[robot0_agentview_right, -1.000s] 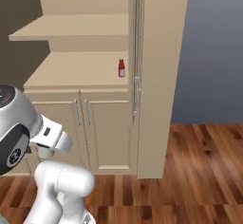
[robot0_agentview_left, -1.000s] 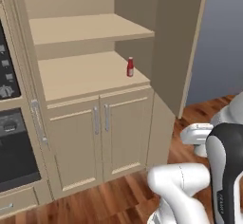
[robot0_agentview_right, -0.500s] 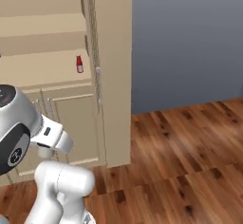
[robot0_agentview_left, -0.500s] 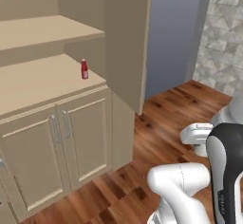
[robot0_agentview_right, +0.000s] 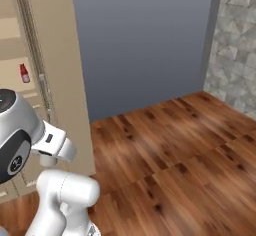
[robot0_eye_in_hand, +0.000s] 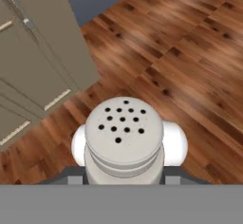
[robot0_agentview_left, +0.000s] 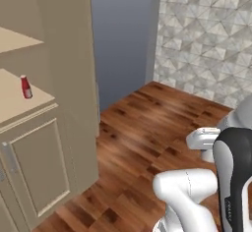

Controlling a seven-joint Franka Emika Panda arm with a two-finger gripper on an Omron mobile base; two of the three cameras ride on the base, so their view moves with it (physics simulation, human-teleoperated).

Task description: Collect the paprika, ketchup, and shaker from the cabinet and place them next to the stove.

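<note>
Currently I'm carrying the shaker point(robot0_eye_in_hand: 124, 137) clamped in the end effector point(robot0_eye_in_hand: 124, 171) over wood floor, ketchup point(robot0_agentview_left: 25, 87) remaining shelved; a jolt while driving could loosen it.

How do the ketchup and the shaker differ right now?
The ketchup is slim and red; the shaker is pale grey-white with a holed top. The ketchup stands on the cabinet shelf; the shaker is clamped in the gripper, over the wood floor. Both are upright.
</note>
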